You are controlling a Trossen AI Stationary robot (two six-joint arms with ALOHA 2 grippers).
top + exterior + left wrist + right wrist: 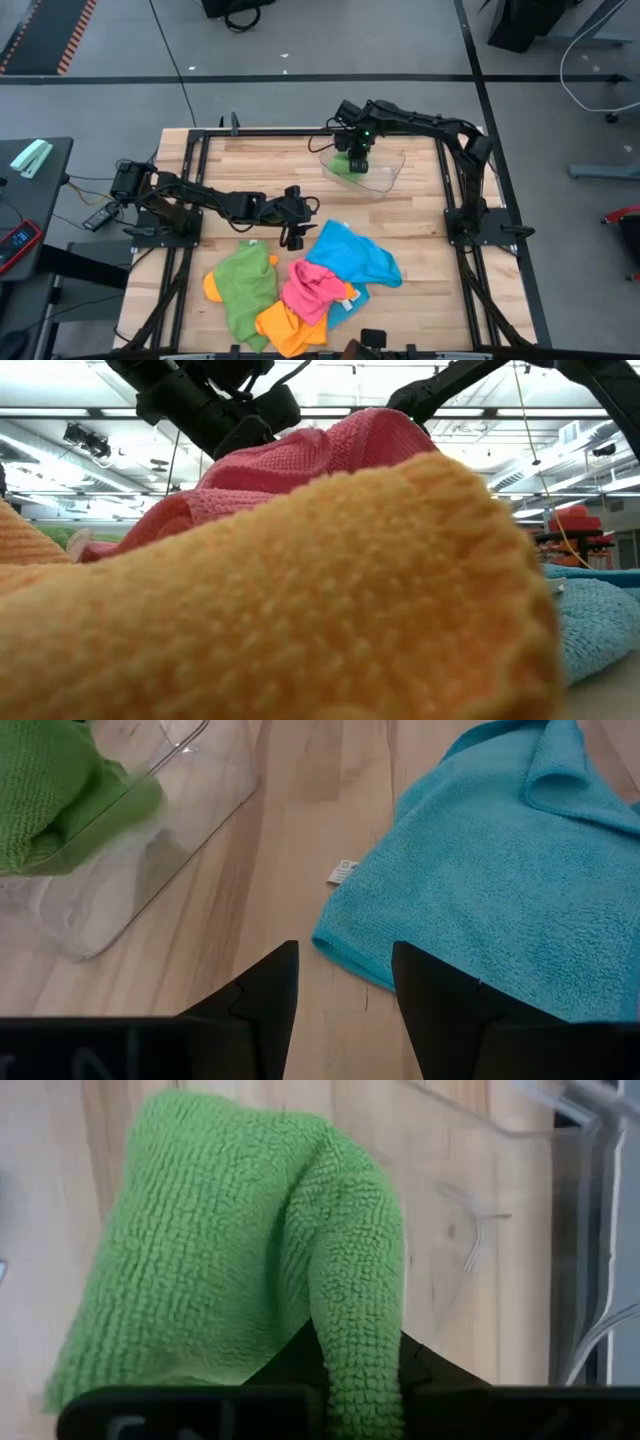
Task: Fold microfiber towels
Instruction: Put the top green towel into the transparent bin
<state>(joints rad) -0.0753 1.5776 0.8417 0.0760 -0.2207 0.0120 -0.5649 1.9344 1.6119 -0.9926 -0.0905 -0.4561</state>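
Observation:
A folded green towel (230, 1260) hangs in the clear plastic tray (385, 178) at the table's far side, and my right gripper (355, 155) stands over it, shut on it. My left gripper (345, 985) is open and empty just above the table's middle, and its fingers point at the near corner of a sky-blue towel (490, 870) that lies spread on the wood. The blue towel (355, 255) is part of a loose pile with a green towel (245, 290), a pink towel (310, 285) and an orange towel (285, 325). My right gripper pinches a raised fold of the green towel (360, 1350) between its two fingers, coming from above and pointing down into the tray. Several layers are bunched in the hold. The rest of the towel hangs above the tray's floor.
The towel pile fills the table's near middle. In the low view the orange towel (280, 610) and the pink towel (300, 460) block most of the picture. Bare wood lies between the tray and the pile. A black frame (455, 200) runs along both sides.

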